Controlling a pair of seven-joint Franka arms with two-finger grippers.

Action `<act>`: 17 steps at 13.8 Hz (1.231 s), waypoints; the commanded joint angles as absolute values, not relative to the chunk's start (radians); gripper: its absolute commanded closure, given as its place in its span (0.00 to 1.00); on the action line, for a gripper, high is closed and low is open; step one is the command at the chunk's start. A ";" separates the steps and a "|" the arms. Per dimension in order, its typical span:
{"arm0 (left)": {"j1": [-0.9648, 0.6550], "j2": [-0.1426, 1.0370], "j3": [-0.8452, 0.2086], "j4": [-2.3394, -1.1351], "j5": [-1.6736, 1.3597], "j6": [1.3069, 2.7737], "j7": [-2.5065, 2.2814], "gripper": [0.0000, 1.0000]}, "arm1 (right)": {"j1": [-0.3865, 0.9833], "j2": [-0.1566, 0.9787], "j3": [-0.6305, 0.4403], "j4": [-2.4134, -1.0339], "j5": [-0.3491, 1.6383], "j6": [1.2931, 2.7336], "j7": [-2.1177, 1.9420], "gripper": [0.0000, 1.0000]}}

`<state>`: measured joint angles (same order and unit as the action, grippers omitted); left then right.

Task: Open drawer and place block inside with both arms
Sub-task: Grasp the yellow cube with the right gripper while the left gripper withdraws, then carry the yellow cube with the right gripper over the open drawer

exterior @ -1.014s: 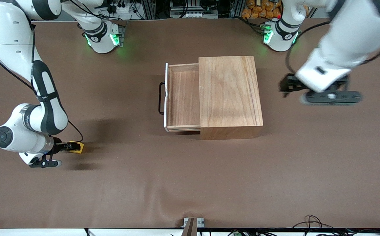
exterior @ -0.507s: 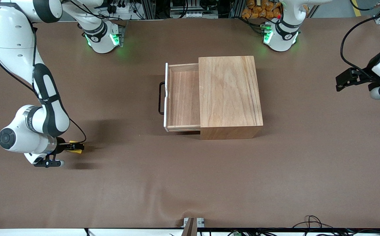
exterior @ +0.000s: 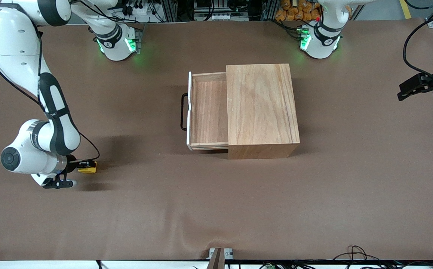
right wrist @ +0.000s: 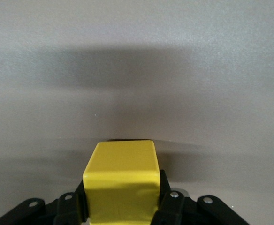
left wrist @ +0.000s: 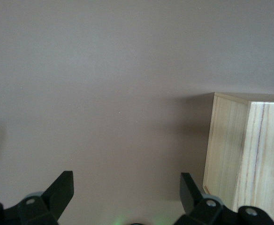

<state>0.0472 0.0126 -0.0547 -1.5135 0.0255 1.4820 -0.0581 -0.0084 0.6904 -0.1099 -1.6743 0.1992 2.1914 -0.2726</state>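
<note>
The drawer [exterior: 208,112] stands pulled out of the wooden box [exterior: 262,108] toward the right arm's end, its tray bare, with the black wire handle [exterior: 183,112] on its white-edged front. My right gripper [exterior: 85,166] is shut on the yellow block [exterior: 88,167], low over the table near the right arm's end; in the right wrist view the block [right wrist: 122,183] sits between the two fingers. My left gripper [exterior: 411,89] is open and empty at the left arm's end of the table; its wrist view shows the spread fingertips [left wrist: 62,188] and a corner of the box [left wrist: 245,154].
Brown mat [exterior: 216,205] covers the table. Both green-lit bases [exterior: 117,43] stand at the table's edge farthest from the front camera. Cables hang by the left arm [exterior: 412,45]. A small bracket [exterior: 219,254] sits at the edge nearest the front camera.
My left arm has swung away from the box toward its own end of the table. My right gripper has sunk slightly and closed on the block.
</note>
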 commanded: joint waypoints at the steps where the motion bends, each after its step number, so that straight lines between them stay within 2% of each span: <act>1: 0.066 -0.098 -0.064 -1.632 0.003 1.517 -0.037 0.00 | 0.014 0.614 -0.104 -1.663 0.216 2.116 -0.298 0.88; 5: 0.067 -0.112 -0.064 -1.637 0.003 1.493 -0.035 0.00 | 0.083 0.468 -0.103 -1.631 0.213 1.924 -0.299 0.89; 9: 0.066 -0.100 -0.064 -1.605 0.003 1.494 -0.041 0.00 | 0.231 0.376 -0.101 -1.588 0.222 1.773 -0.279 0.91; 12: 0.061 -0.095 -0.071 -1.606 0.003 1.494 -0.048 0.00 | 0.381 0.345 -0.101 -1.586 0.233 1.775 -0.208 0.91; 17: 0.061 -0.097 -0.071 -1.612 0.003 1.493 -0.044 0.00 | 0.586 0.347 -0.103 -1.578 0.264 1.822 0.189 0.94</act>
